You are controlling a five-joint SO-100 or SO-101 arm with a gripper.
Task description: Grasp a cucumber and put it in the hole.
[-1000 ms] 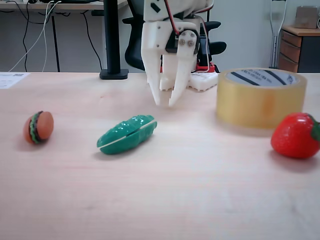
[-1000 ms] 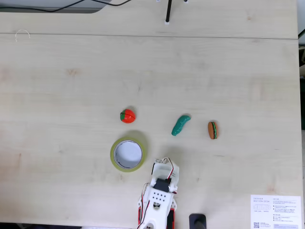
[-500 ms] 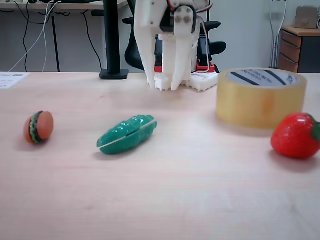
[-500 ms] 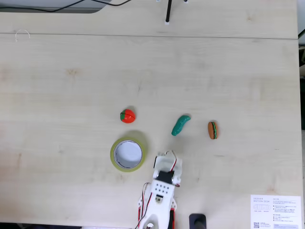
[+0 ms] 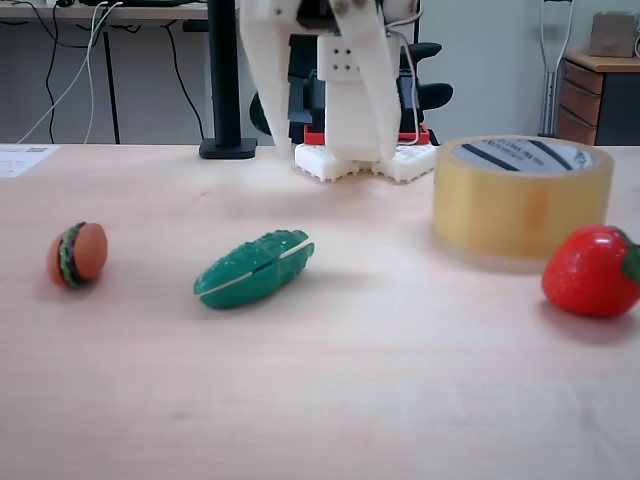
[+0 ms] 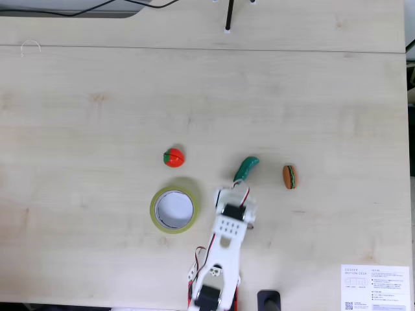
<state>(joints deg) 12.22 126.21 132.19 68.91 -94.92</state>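
Cucumber between burger and tape roll

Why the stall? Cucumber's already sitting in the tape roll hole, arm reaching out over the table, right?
Not right. The cucumber lies on the table, outside the tape roll, between the strawberry and the burger; the hole is empty, as the top-down fixed view shows. The arm does reach out over the table.

Small print and a QR code on a white sheet at the bench's lower right corner in a fixed view, too fine to read. Same sort of sheet at the far left edge in a fixed view, equally illegible. No other readable text.
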